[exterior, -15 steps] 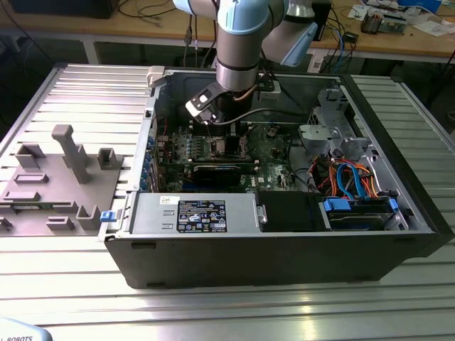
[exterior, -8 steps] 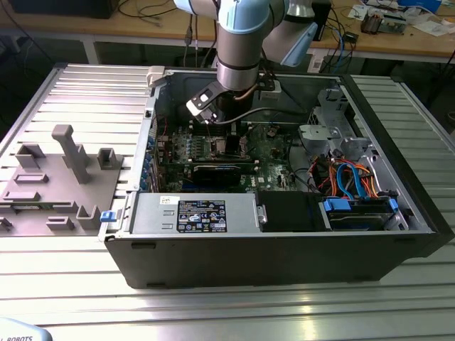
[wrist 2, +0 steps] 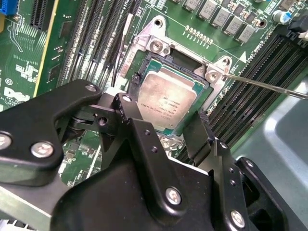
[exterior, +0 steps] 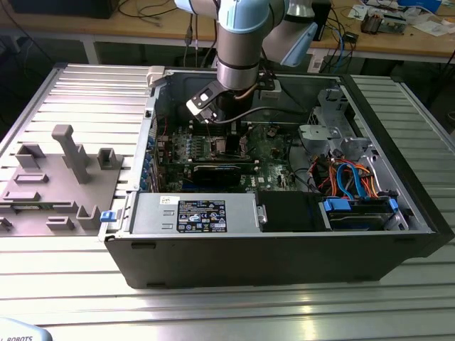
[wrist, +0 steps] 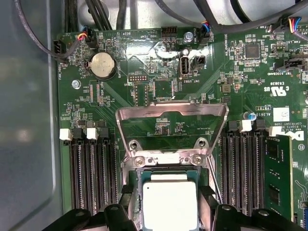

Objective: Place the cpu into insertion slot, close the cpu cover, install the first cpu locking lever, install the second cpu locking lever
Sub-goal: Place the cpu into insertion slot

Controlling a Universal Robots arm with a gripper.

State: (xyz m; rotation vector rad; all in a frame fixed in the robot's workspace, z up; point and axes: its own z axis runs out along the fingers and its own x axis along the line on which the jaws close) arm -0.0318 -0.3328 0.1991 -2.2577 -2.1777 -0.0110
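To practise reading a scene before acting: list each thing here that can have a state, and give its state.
cpu: in the insertion slot, metal top up.
insertion slot: filled by the cpu, uncovered.
cpu cover: open, raised on its hinge.
locking lever: released, swung out from the slot.
gripper: low over the cpu.
computer case: lying flat, side open.
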